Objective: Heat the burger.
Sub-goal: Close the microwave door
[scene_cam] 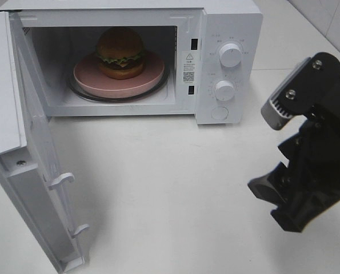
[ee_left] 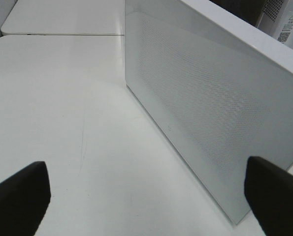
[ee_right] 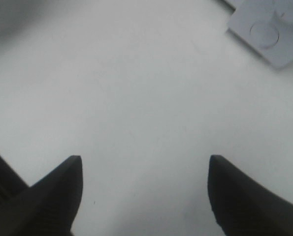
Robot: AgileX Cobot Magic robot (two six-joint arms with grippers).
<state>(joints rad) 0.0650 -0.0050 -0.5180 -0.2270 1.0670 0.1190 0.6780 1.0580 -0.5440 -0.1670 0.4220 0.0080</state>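
The burger (scene_cam: 120,52), with a golden-brown bun, green lettuce and brown filling, sits on a round pink plate (scene_cam: 87,76) on the glass turntable inside the white microwave (scene_cam: 230,23). The microwave door (scene_cam: 38,165) stands wide open to the left. My right gripper (scene_cam: 278,200) hangs open and empty over the table, to the right of and in front of the microwave; the right wrist view (ee_right: 145,191) shows only bare table between its fingers. My left gripper (ee_left: 146,196) is open and empty, facing the outer side of the door (ee_left: 205,98). It is out of the exterior view.
The microwave's control panel carries two knobs (scene_cam: 231,55) (scene_cam: 224,90) and a round button (scene_cam: 220,113); a corner of it shows in the right wrist view (ee_right: 272,34). The white table (scene_cam: 170,188) stretches in front. Door latch hooks (scene_cam: 62,180) stick out from the door's edge.
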